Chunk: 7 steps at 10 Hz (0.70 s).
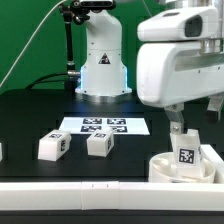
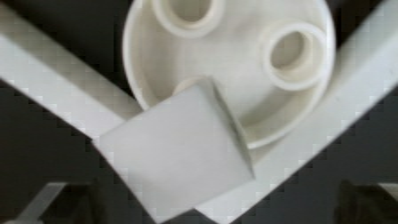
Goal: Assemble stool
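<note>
Exterior view: stool parts, jaws apart

In front of the flat white marker board [image 1: 103, 126], two blocky white plastic legs [image 1: 52, 146] [image 1: 98, 144]. Right of it, round white disc seat [image 1: 180, 166] with third leg [image 1: 186, 150] standing in it, under the gripper [image 1: 197, 122], nothing held.

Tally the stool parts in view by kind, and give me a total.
Legs: 3
Seat: 1
Total: 4
</note>
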Each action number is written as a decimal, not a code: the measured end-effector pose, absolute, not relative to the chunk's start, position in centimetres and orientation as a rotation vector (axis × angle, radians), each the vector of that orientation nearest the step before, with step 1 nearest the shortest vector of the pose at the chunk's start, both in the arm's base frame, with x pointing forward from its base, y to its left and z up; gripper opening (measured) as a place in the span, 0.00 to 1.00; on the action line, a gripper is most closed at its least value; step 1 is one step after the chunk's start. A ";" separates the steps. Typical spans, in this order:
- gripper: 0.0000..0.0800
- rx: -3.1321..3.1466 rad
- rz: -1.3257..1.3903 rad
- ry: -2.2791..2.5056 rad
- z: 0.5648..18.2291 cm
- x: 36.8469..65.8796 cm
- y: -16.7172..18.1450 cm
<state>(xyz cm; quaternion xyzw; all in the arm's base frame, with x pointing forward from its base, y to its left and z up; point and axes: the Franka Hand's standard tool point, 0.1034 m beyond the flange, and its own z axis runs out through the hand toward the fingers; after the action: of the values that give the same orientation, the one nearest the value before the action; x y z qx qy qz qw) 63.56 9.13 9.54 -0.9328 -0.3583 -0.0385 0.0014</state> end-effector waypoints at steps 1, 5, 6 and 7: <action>0.81 -2.887 -0.105 -1.262 9.2 63.9 9.2; 0.81 -2.758 -0.081 -1.578 8.3 64.1 8.1; 0.81 -2.763 -0.080 -1.570 8.3 64.1 8.0; 0.66 -2.763 -0.080 -1.569 8.3 64.1 8.0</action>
<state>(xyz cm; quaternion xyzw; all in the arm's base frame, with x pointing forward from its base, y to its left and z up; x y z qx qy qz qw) 64.07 8.00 8.27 -0.8692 -0.4935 -0.0252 -0.0186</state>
